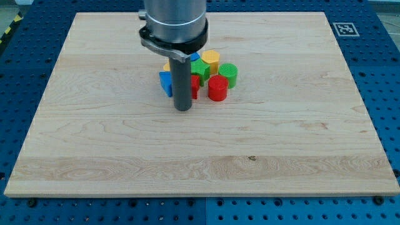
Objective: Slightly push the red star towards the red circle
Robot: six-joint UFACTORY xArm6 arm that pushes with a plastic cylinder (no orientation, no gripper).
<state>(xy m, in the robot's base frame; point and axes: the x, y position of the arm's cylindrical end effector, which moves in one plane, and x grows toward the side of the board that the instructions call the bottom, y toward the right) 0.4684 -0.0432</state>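
The arm hangs straight down from the view's top, its grey housing cut off by the frame, and the dark rod stands upright on the wooden board. My tip rests on the board at the cluster's near edge, with no jaws to part or close. Just behind the rod, mostly hidden, sits the red star; its shape is hard to make out. The red circle stands just right of the tip, beside the star. A blue block peeks out left of the rod. Behind are a green cylinder, a yellow block and a green block. Further slivers of blue and yellow show behind the rod, too hidden to name.
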